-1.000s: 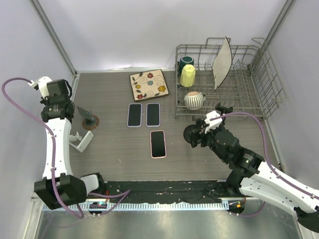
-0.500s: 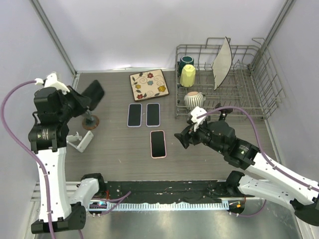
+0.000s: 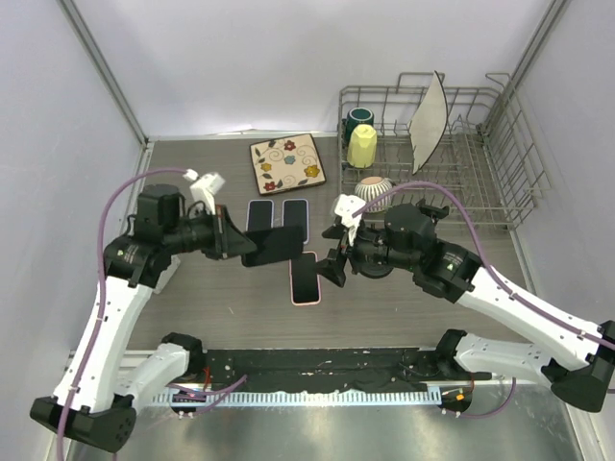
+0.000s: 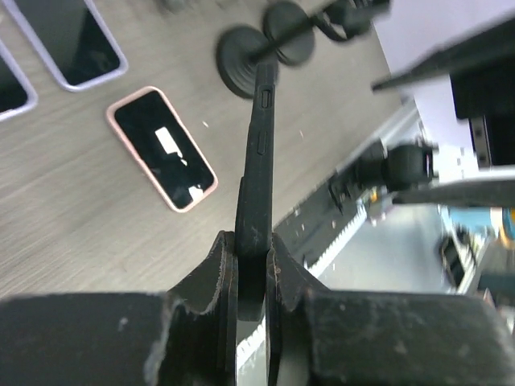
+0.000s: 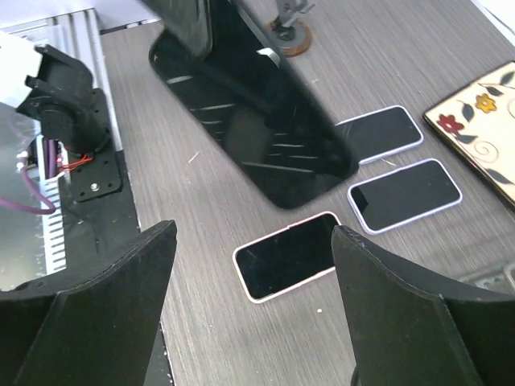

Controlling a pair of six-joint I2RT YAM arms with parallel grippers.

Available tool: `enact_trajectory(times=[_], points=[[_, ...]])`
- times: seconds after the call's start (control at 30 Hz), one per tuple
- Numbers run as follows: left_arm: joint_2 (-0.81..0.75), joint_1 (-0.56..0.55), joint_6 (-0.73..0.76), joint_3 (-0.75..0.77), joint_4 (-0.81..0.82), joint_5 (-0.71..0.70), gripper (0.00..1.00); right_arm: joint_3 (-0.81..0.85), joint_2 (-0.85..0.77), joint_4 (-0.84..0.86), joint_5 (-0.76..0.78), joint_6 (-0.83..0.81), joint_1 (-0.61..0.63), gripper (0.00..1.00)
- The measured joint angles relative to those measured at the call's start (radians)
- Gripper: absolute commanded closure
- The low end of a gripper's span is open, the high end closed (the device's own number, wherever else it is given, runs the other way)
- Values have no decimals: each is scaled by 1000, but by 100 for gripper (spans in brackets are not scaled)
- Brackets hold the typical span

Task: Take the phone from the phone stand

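Phone [image 3: 276, 244] in left tool [image 3: 240, 244], now over table [image 3: 211, 288] centre.

The left arm [image 3: 104, 322] rises from its base, bends at the elbow and reaches inward, its wrist roughly level so that the left gripper [image 3: 233, 242] points toward the other arm. Its fingers [image 4: 221, 265] are clamped on the near end of a phone [image 3: 277, 244], which sticks straight out ahead of the hand. The right arm [image 3: 519, 300] stretches from its base across toward the left one, wrist tilted downward. The right gripper [image 3: 335, 254] has its jaws spread wide and holds nothing; the phone's far end hangs ahead of its fingers [image 5: 105, 305], not touching them
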Motion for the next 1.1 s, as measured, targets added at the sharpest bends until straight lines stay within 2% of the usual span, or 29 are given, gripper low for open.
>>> enact_trajectory(times=[0.3,0.43,0.7,0.8,0.9,0.93,0.97,1.0,1.03,1.07,1.1], points=[[27,-317,135,-28,0,-3,100,124,115,-130,-167,-56,0,16],[60,-383,184,-28,0,-11,100,149,154,-197,-248,-81,0,19],[76,-445,263,-28,2,2,100,151,219,-275,-345,-122,0,24],[64,-454,287,-28,10,19,100,151,241,-291,-377,-130,0,33],[44,-458,301,-28,22,34,100,151,261,-304,-412,-138,0,51],[37,-459,307,-28,25,34,100,151,267,-307,-424,-142,0,66],[32,-459,313,-28,27,34,99,151,272,-311,-436,-145,0,76],[29,-459,318,-28,31,33,93,151,276,-312,-444,-149,0,84],[27,-459,322,-28,32,34,89,151,278,-312,-455,-150,0,99],[26,-459,340,-30,38,35,85,151,279,-316,-468,-148,0,99],[24,-460,355,-32,40,32,72,151,279,-320,-477,-148,0,99]])
